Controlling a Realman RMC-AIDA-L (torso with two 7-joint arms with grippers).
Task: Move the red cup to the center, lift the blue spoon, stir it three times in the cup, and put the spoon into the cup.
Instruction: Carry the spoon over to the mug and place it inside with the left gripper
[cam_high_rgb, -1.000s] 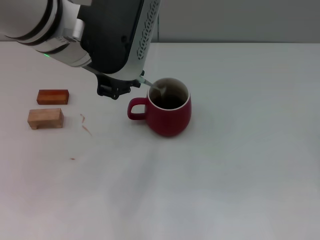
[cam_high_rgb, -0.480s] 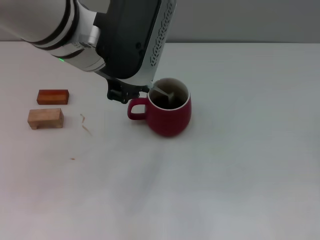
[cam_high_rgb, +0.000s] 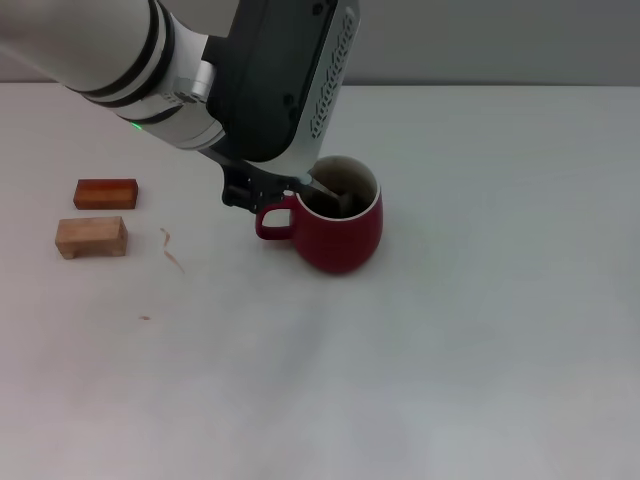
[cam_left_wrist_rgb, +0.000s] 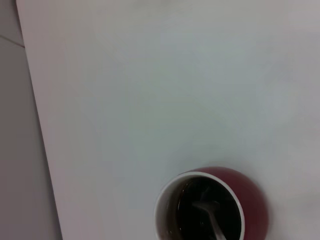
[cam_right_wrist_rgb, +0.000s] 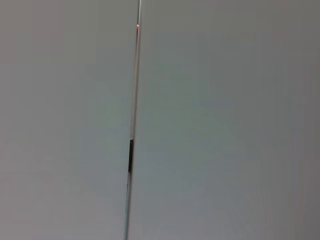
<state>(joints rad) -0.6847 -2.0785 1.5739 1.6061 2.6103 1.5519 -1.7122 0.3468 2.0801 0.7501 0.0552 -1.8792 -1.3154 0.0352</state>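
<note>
The red cup (cam_high_rgb: 340, 235) stands upright near the middle of the white table, its handle pointing left. The blue spoon (cam_high_rgb: 325, 188) leans inside it, bowl down in the dark inside and pale handle rising over the left rim. My left gripper (cam_high_rgb: 270, 187) hangs just above the cup's handle and left rim, shut on the spoon's handle end; my arm hides most of it. The left wrist view looks down into the cup (cam_left_wrist_rgb: 252, 200) with the spoon (cam_left_wrist_rgb: 212, 217) in it. My right gripper is out of view; its wrist view shows only a grey wall.
A reddish-brown block (cam_high_rgb: 105, 193) and a pale wooden block (cam_high_rgb: 91, 236) lie at the left of the table (cam_high_rgb: 480, 330). A few small crumbs (cam_high_rgb: 172, 250) lie beside them. The table's far edge meets a grey wall.
My left arm has moved right and slightly down toward the cup. The spoon has sunk deeper into the cup and shifted toward its middle. The cup has not moved.
</note>
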